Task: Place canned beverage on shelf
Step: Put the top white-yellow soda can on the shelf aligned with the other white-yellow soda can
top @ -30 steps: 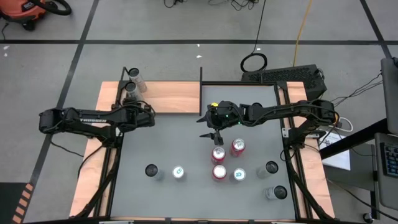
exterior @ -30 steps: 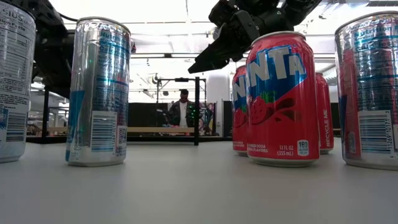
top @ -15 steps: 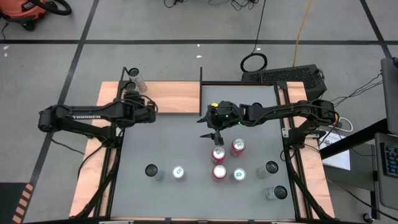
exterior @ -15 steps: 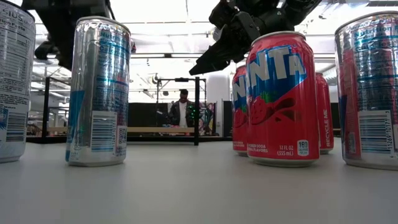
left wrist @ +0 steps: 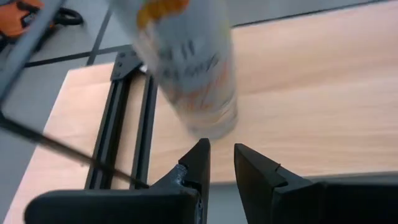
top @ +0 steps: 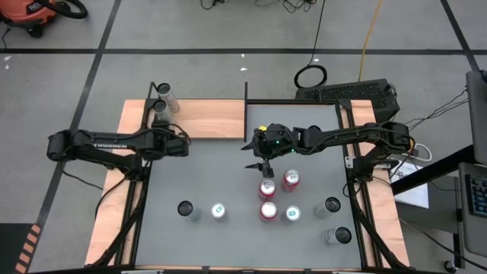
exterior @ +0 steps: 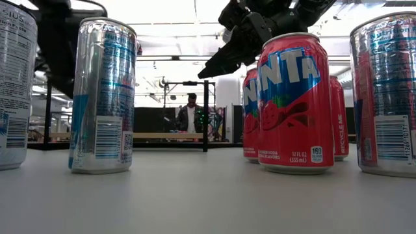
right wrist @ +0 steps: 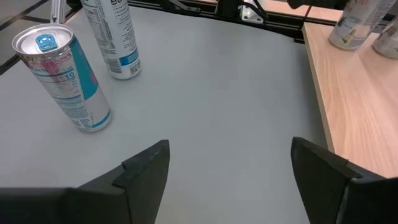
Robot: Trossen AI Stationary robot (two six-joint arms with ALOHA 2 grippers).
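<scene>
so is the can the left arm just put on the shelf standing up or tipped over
Upright. In the left wrist view the slim can stands on its base on the shelf, with the left gripper just short of it, fingers nearly shut and holding nothing.

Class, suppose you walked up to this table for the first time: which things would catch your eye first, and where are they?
The red cans clustered near the table's middle stand out, with the right gripper hanging open just above them. On the wooden shelf at the far left, two slim pale cans already stand, and the left gripper, fingers nearly closed and empty, sits just in front of one.
</scene>
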